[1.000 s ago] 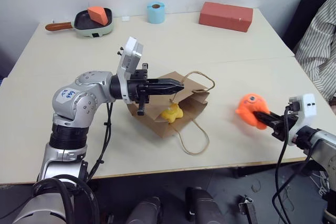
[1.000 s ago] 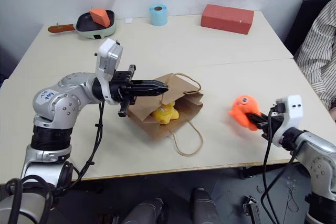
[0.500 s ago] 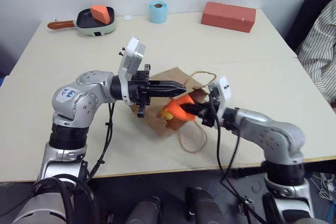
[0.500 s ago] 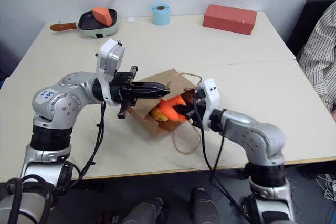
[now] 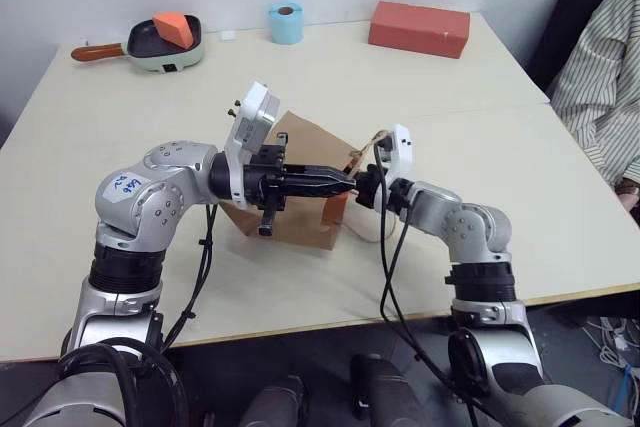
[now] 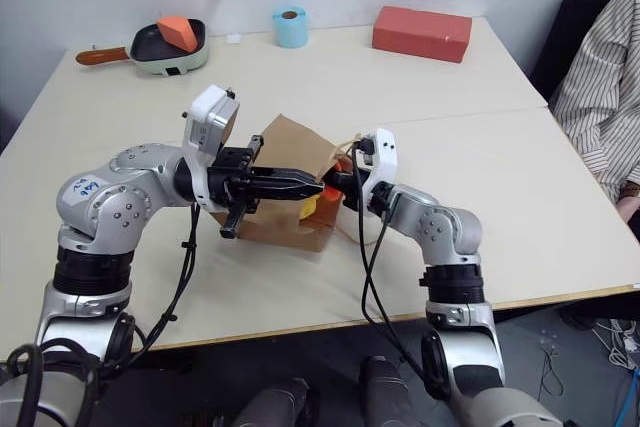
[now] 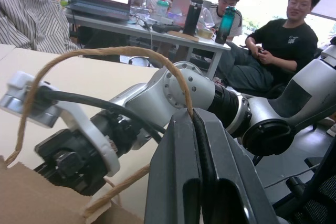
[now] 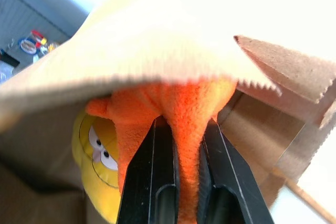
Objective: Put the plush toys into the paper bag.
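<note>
Between the two black fingers of the right gripper (image 8: 178, 192) sat the orange plush toy (image 8: 178, 114), pinched by a soft fold of its body, so the jaws stood narrow and held it. Just beyond the fingertips, the toy was already inside the mouth of the paper bag (image 5: 290, 152), under the lifted upper wall. Beside it, deeper in the bag, lay the yellow plush toy (image 8: 97, 153), touching the orange one.

Opposite to this claw, the left gripper (image 7: 195, 116) was fully closed on one cord handle (image 7: 100, 53) and kept the bag mouth raised and open. Both claws met near the same opening of the bag, which lay on the table (image 5: 480, 127).

I judge that the toy is light and very soft; it squashes under the fingers, so a grip on a thick part of the body is safer than a leg. The fabric is not slippery. The paper is thin and stiff, and it may fold or tear if the handle is pulled strongly.

Farther away from the claws stood a red box (image 5: 418, 29), a blue roll (image 5: 286, 22) and a pan (image 5: 160, 42) with an orange wedge (image 5: 170, 25).
</note>
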Action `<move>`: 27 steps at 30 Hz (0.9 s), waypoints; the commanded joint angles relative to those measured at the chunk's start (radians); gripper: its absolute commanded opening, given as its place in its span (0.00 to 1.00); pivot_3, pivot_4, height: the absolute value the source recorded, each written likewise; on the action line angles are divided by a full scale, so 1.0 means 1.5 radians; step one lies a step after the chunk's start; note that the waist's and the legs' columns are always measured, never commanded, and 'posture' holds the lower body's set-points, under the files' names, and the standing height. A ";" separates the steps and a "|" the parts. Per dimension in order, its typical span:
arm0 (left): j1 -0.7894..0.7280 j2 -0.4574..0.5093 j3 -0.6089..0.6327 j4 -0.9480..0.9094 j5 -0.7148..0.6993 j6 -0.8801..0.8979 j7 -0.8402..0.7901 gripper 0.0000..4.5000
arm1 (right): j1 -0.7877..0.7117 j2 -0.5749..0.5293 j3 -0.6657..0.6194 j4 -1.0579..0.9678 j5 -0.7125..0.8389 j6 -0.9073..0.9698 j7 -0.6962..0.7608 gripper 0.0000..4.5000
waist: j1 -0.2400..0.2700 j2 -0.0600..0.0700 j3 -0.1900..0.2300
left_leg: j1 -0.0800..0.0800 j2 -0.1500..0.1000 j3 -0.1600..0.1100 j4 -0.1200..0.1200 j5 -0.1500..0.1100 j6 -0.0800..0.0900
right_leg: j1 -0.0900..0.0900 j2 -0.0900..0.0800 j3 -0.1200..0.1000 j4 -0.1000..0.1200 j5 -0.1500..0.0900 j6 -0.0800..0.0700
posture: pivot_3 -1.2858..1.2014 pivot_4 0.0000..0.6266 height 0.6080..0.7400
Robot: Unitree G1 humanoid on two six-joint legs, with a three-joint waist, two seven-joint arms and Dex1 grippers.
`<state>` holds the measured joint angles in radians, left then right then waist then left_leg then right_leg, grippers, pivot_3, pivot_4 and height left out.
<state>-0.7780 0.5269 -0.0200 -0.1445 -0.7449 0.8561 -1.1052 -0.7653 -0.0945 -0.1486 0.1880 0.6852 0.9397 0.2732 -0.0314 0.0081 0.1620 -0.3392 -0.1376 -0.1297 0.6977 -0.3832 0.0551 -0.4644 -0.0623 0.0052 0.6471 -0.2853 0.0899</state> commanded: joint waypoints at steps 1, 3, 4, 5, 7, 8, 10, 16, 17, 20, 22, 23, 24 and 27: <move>-0.010 -0.001 0.002 -0.008 -0.006 -0.015 -0.005 0.00 | -0.017 0.009 0.017 0.047 -0.037 -0.045 0.017 0.29 | -0.001 0.000 0.000 | 0.000 0.000 0.000 0.000 0.000 0.000 | 0.000 0.000 0.000 0.000 0.000 0.000 | 0.52 0.24 1.00; -0.012 -0.004 0.000 0.004 0.008 -0.030 0.000 0.00 | -0.010 0.008 0.026 0.050 -0.046 -0.050 0.027 0.44 | -0.001 0.000 0.000 | 0.000 0.000 0.000 0.000 0.000 0.000 | 0.000 0.000 0.000 0.000 0.000 0.000 | 0.52 0.24 1.00; -0.013 -0.006 0.001 0.010 0.014 -0.036 0.004 0.00 | -0.005 0.007 0.024 0.042 -0.043 -0.047 0.031 0.53 | -0.001 0.000 0.000 | 0.000 0.000 0.000 0.000 0.000 0.000 | 0.000 0.000 0.000 0.000 0.000 0.000 | 0.52 0.24 1.00; -0.014 -0.007 0.003 0.018 0.019 -0.041 0.008 0.00 | 0.004 0.002 0.022 0.022 -0.038 -0.038 0.036 0.61 | -0.001 0.000 0.000 | 0.000 0.000 0.000 0.000 0.000 0.000 | 0.000 0.000 0.000 0.000 0.000 0.000 | 0.52 0.24 1.00; -0.014 -0.006 0.007 0.036 0.032 -0.054 0.015 0.00 | 0.030 -0.022 0.034 -0.044 -0.039 -0.017 0.046 0.75 | 0.000 0.000 0.000 | 0.000 0.000 0.000 0.000 0.000 0.000 | 0.000 0.000 0.000 0.000 0.000 0.000 | 0.52 0.24 1.00; -0.014 -0.005 0.008 0.045 0.037 -0.060 0.016 0.00 | 0.049 -0.043 0.046 -0.091 -0.040 -0.004 0.053 0.81 | 0.002 0.000 0.000 | 0.000 0.000 0.000 0.000 0.000 0.000 | 0.000 0.000 0.000 0.000 0.000 0.000 | 0.52 0.24 1.00; -0.015 -0.005 0.011 0.058 0.045 -0.071 0.017 0.00 | 0.090 -0.078 0.048 -0.192 -0.019 0.034 0.057 0.97 | 0.002 0.000 0.000 | 0.000 0.000 0.000 0.000 0.000 0.000 | 0.000 0.000 0.000 0.000 0.000 0.000 | 0.52 0.24 1.00; -0.027 -0.009 0.017 0.085 0.052 -0.089 0.022 0.00 | 0.214 -0.188 -0.034 -0.442 0.092 0.165 0.052 0.99 | 0.004 0.000 0.000 | -0.001 0.000 0.000 0.000 0.000 0.000 | 0.000 0.000 0.000 -0.001 0.000 0.000 | 0.52 0.24 1.00; -0.028 -0.010 0.017 0.088 0.053 -0.091 0.021 0.00 | 0.237 -0.209 -0.052 -0.472 0.109 0.184 0.049 0.99 | 0.005 0.000 0.000 | -0.001 0.000 -0.001 0.000 0.000 0.000 | 0.000 0.000 0.000 -0.001 0.000 0.000 | 0.52 0.24 1.00; -0.031 -0.012 0.016 0.095 0.055 -0.097 0.018 0.00 | 0.290 -0.244 -0.107 -0.520 0.122 0.221 0.012 0.99 | 0.015 0.000 0.000 | -0.001 0.000 -0.001 0.000 0.000 0.000 | 0.000 0.000 0.000 -0.001 0.000 0.000 | 0.52 0.24 1.00; -0.034 -0.016 0.013 0.097 0.055 -0.100 0.016 0.00 | 0.320 -0.240 -0.127 -0.515 0.111 0.232 -0.018 0.99 | 0.018 0.000 0.000 | -0.001 0.000 0.000 0.000 0.000 0.000 | 0.000 0.000 0.001 -0.001 0.000 0.000 | 0.52 0.24 1.00; -0.035 -0.018 0.012 0.096 0.054 -0.101 0.015 0.00 | 0.335 -0.233 -0.128 -0.507 0.107 0.235 -0.027 0.99 | 0.021 0.000 0.000 | -0.001 0.000 0.000 -0.001 0.000 0.000 | 0.000 0.000 0.001 -0.001 0.000 0.000 | 0.52 0.24 1.00; -0.036 -0.021 0.011 0.095 0.053 -0.100 0.015 0.00 | 0.350 -0.228 -0.120 -0.499 0.099 0.229 -0.031 0.99 | 0.022 0.000 0.000 | -0.001 0.000 0.000 -0.001 0.000 0.000 | 0.000 0.000 0.001 -0.001 0.000 0.000 | 0.52 0.24 1.00; -0.039 -0.025 0.008 0.092 0.052 -0.099 0.014 0.00 | 0.368 -0.201 -0.095 -0.471 0.086 0.213 -0.039 0.99 | 0.022 0.000 0.000 | -0.001 0.000 0.000 0.000 0.000 0.000 | 0.000 0.000 0.001 -0.001 0.000 0.000 | 0.52 0.24 1.00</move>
<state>-0.8082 0.4888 -0.0122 0.0145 -0.6613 0.7194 -1.0776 -0.2102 -0.4128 -0.3013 -0.5221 0.8138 1.2858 0.2248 0.0021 0.0084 0.1619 -0.3402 -0.1378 -0.1289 0.6971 -0.3833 0.0552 -0.4642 -0.0628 0.0068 0.6452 -0.2852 0.0900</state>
